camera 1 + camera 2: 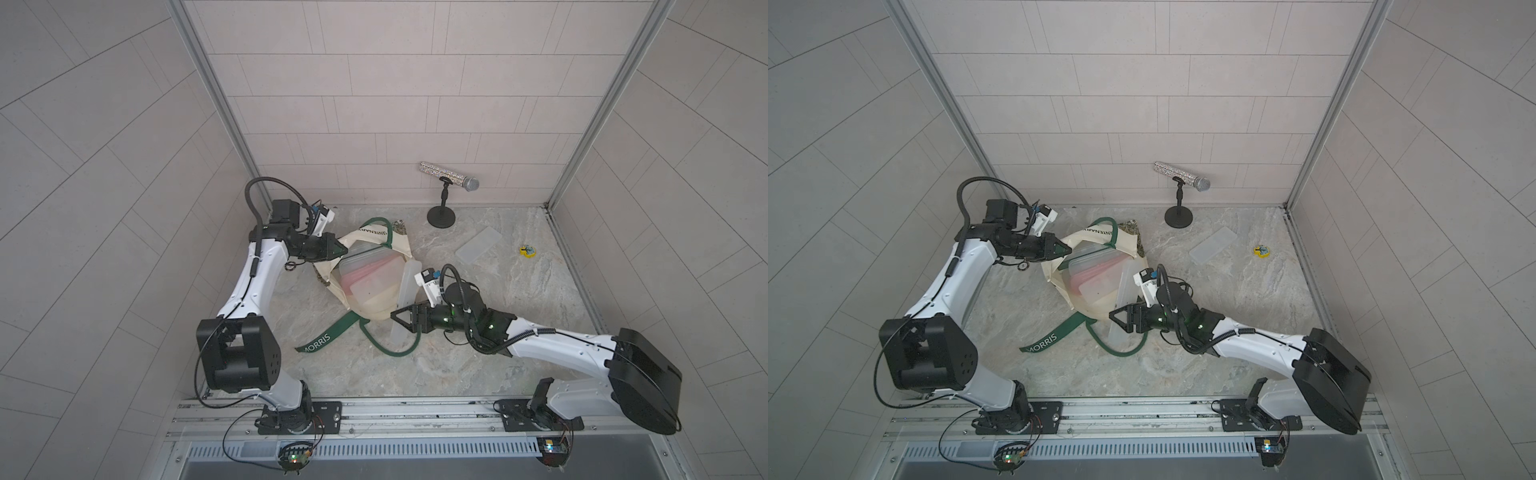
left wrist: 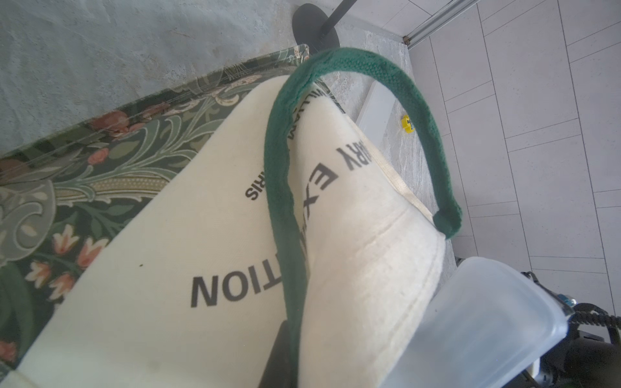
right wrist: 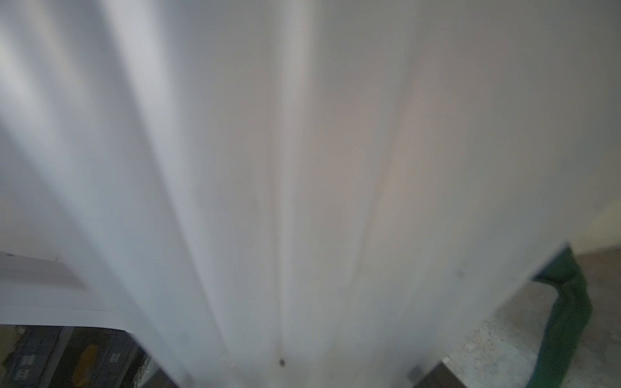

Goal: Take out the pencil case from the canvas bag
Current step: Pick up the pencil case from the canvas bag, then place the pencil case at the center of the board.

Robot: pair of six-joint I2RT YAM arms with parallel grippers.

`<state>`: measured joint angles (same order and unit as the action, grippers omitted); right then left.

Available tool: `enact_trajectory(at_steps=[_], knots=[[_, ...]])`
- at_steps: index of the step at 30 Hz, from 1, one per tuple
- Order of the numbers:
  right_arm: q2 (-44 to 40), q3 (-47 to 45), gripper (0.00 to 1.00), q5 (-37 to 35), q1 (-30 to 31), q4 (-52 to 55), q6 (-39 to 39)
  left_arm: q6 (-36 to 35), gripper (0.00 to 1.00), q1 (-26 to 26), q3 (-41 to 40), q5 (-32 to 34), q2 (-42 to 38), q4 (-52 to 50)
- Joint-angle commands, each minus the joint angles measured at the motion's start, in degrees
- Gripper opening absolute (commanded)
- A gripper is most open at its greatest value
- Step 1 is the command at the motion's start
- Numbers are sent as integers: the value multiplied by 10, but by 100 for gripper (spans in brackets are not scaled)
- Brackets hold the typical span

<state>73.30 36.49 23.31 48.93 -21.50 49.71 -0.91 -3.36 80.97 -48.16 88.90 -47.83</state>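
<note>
The cream canvas bag (image 1: 376,307) (image 1: 1096,308) lies on its side on the marble table, mouth gaping. My left gripper (image 1: 343,249) (image 1: 1068,250) is shut on its far rim by the green handle (image 2: 285,201); one dark finger (image 2: 277,356) shows beside that handle. A long frosted pencil case (image 1: 406,286) (image 1: 1125,284) stands on edge at the bag's right side, partly out of the mouth. My right gripper (image 1: 398,320) (image 1: 1118,319) is closed across it. Its blurred wall (image 3: 302,168) fills the right wrist view. More flat translucent cases (image 1: 365,274), one pinkish, lie inside the bag.
A glittery microphone (image 1: 449,176) on a black stand (image 1: 441,217) is at the back. A frosted flat lid (image 1: 478,245) and a small yellow object (image 1: 528,250) lie at the right. The lettered strap (image 1: 320,338) and a handle loop (image 1: 390,352) trail toward the front.
</note>
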Motion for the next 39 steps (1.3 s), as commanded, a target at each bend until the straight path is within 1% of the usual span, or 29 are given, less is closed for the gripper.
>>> enact_trajectory(at_steps=[1, 8, 10, 13, 18, 23, 26, 32, 36, 39], knots=[[-49, -28, 68, 0, -23, -50, 38, -6, 0, -2, 2, -3, -12, 3], [-153, -13, 69, -36, -64, 105, -19, -3, 0, -1, -4, -11, -9, 6], [-177, -13, 69, -45, -87, 149, -27, -1, 0, -1, -7, -13, -12, 9], [-205, 12, 69, -50, -127, 203, -37, 2, 0, -2, -15, -15, -18, 17], [-223, 27, 69, -46, -207, 255, -34, 4, 0, -2, -25, -13, -24, 26], [-209, 37, 67, -65, -282, 301, -15, 7, 0, -1, -27, -15, -26, 28], [-192, 38, 67, -61, -315, 303, -9, 8, 0, -2, -29, -14, -27, 30], [-142, 57, 67, -77, -352, 332, -18, 16, 0, -1, -49, -16, -42, 49], [-103, 77, 67, -107, -368, 366, -22, 13, 0, -2, -49, -14, -48, 50], [-82, 82, 67, -114, -386, 375, -21, 12, 0, -1, -51, -15, -51, 53]])
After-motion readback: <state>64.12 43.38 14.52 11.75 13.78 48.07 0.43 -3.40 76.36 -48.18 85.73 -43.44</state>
